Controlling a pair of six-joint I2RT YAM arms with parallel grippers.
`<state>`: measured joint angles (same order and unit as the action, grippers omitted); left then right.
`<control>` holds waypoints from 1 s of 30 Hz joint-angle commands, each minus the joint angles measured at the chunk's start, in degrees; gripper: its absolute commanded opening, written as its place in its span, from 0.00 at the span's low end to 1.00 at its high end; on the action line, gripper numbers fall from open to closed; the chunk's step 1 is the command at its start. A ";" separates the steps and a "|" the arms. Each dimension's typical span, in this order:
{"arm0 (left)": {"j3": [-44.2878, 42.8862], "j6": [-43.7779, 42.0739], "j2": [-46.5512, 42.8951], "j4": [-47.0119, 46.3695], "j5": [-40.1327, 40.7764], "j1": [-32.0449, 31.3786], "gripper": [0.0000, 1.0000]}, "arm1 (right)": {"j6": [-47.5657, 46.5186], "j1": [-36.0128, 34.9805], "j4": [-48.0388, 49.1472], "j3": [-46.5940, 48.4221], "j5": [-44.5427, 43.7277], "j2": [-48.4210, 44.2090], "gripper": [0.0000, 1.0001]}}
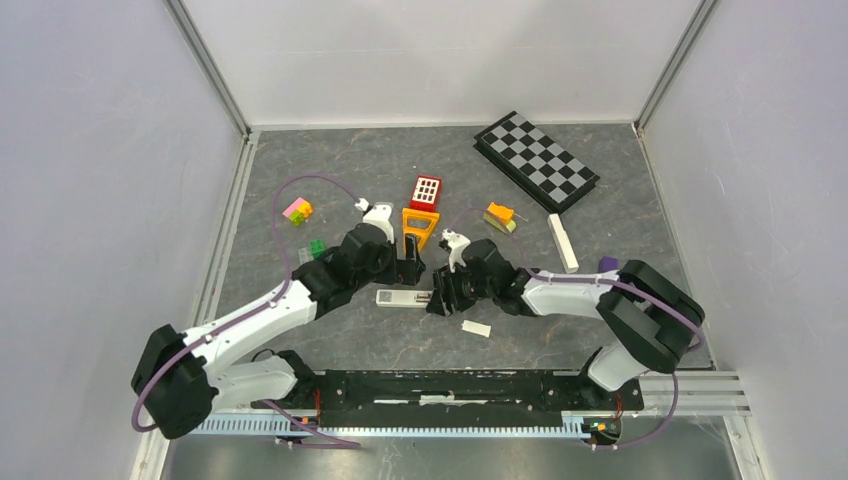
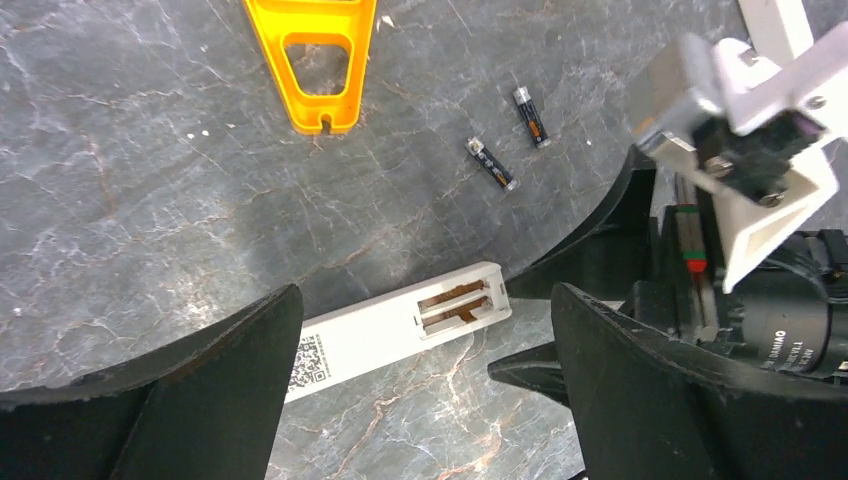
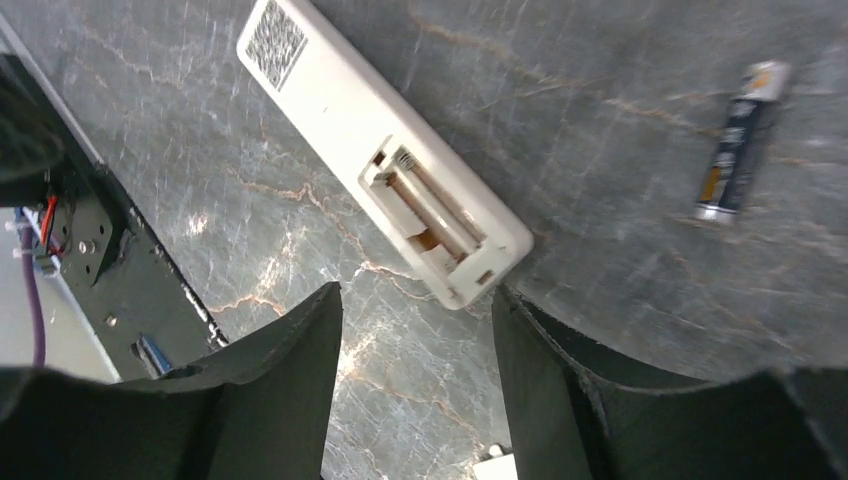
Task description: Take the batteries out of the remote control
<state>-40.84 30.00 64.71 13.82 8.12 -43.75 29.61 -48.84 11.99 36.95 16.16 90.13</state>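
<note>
The white remote control (image 1: 404, 297) lies face down between the two arms. Its battery compartment (image 2: 460, 305) is uncovered, and no battery shows in it (image 3: 430, 210). Two small dark batteries (image 2: 491, 164) (image 2: 531, 116) lie loose on the table beyond the remote, and the right wrist view shows one battery (image 3: 738, 140). My left gripper (image 2: 425, 300) hangs wide open above the remote, holding nothing. My right gripper (image 3: 415, 295) is open at the compartment end of the remote, with nothing between its fingers. One of its fingertips (image 3: 505, 300) is close to the remote's corner.
A small white cover piece (image 1: 476, 328) lies near the right arm. An orange frame (image 1: 419, 229) and a red window block (image 1: 426, 191) stand behind the grippers. A checkerboard (image 1: 536, 160), a white bar (image 1: 563, 242) and coloured bricks (image 1: 297, 211) lie farther back.
</note>
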 commanded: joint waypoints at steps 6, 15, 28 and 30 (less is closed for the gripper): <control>1.52 0.43 -3.87 -1.79 3.86 0.24 1.00 | -5.24 6.36 -2.17 -4.23 -9.44 -18.82 0.65; 4.06 0.26 2.29 -28.39 -32.08 -0.81 1.00 | -11.73 18.31 -14.27 -9.05 -37.43 -36.73 0.79; -4.70 -3.39 23.70 -18.70 -18.37 -13.38 0.99 | -21.80 38.62 -21.02 -2.01 -29.57 -22.11 0.77; -4.44 -3.46 24.16 -16.88 -15.48 -13.32 0.99 | -22.63 40.03 -20.90 -1.69 -28.38 -20.40 0.76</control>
<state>-45.52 28.77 88.47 -4.54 -14.76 -57.54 9.93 -11.29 -8.69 32.27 -15.49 67.57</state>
